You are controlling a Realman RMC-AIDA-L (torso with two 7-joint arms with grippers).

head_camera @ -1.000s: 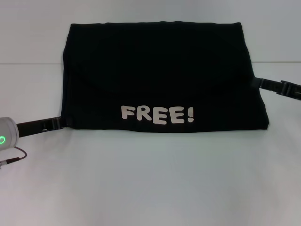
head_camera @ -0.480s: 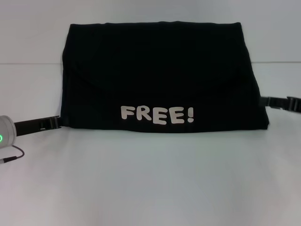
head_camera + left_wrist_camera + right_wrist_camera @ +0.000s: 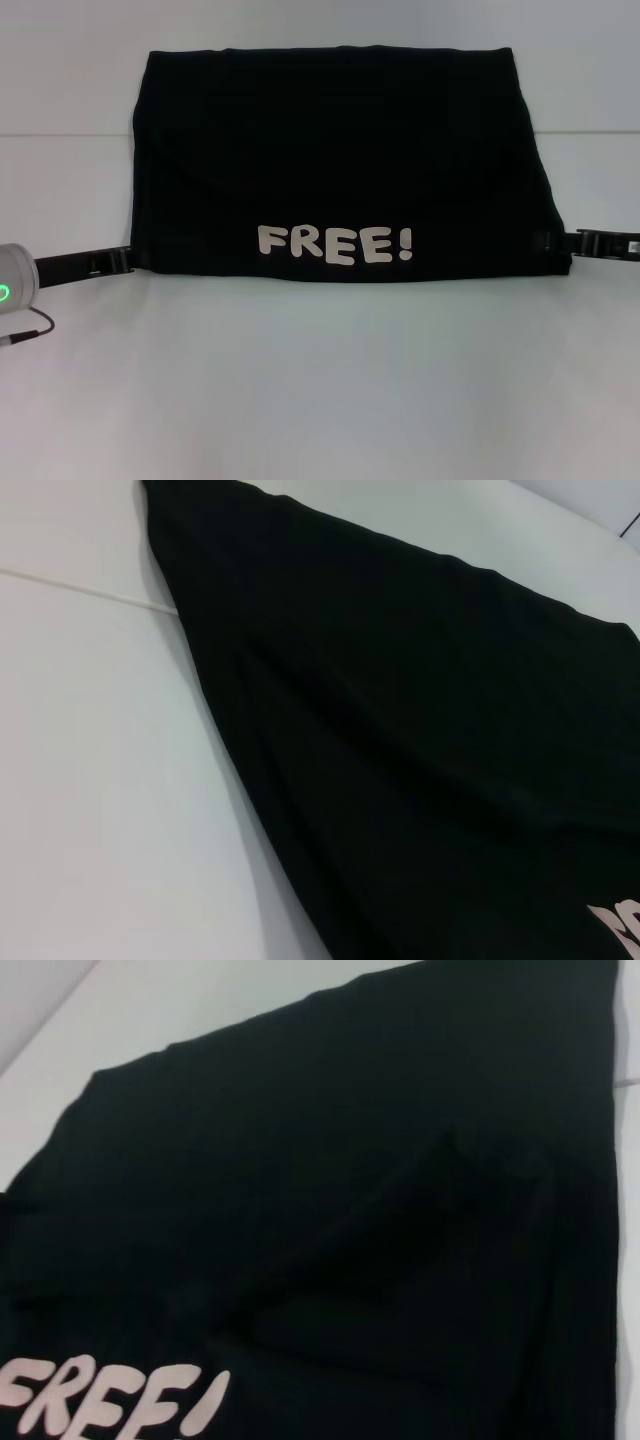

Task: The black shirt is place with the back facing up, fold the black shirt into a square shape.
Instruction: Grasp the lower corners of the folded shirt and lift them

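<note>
Jaws of both grippers cannot be read as spread or pressed together from any view. Left gripper [image 3: 112, 261] sits low on the white surface [image 3: 320, 380], its tip touching the black shirt [image 3: 340, 160] at the near left corner. Right gripper [image 3: 590, 242] sits at the near right corner, its tip at the shirt's edge; whether cloth is pinched cannot be told. The shirt lies flat at the middle of the surface, folded into a wide rectangle, far edge straight, sides slanting slightly outward toward the near edge. White lettering "FREE!" [image 3: 335, 243] faces up along the near edge, centred. A thin seam line [image 3: 60, 134] crosses the surface behind the shirt. A pale round housing with a green light [image 3: 12, 282] shows at the left border, a thin cable [image 3: 30, 332] just beside it. Left wrist view shows the shirt's side edge [image 3: 240, 770] lying on the surface; right wrist view shows soft folds [image 3: 420, 1220] in the cloth above the lettering.
</note>
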